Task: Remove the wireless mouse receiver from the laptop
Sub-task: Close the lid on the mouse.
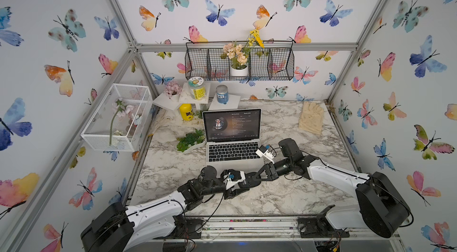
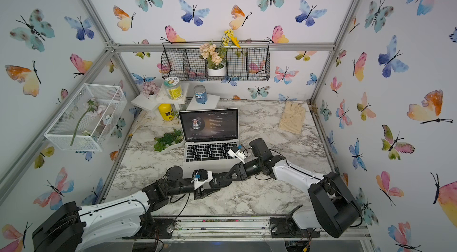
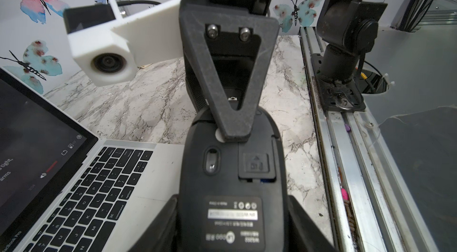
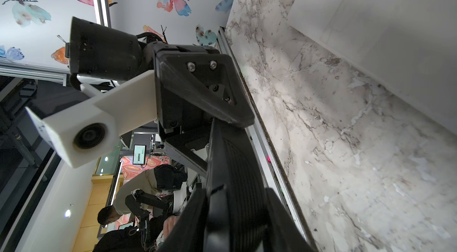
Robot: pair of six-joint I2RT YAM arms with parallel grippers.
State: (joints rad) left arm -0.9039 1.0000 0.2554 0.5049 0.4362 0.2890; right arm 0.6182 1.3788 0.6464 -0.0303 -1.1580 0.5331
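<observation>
The silver laptop (image 1: 232, 154) (image 2: 210, 152) stands open mid-table, its dark screen lit. I cannot see the wireless mouse receiver in any view; the right wrist camera mount covers the laptop's right edge. In front of the laptop a black mouse (image 1: 250, 180) (image 3: 230, 176) (image 4: 235, 164) is held off the table, underside up. My left gripper (image 1: 243, 185) (image 3: 231, 226) is shut on its near end. My right gripper (image 1: 256, 177) (image 4: 235, 191) grips the other end edge-on, with one finger (image 3: 233, 127) lying over the underside.
A white dish of green plants (image 1: 190, 140) sits left of the laptop. Beige gloves (image 1: 311, 117) lie at the back right. Jars (image 1: 196, 88) on small stands fill the back left. A white wire cage (image 1: 118, 117) hangs on the left wall. A metal rail (image 1: 247, 223) runs along the front.
</observation>
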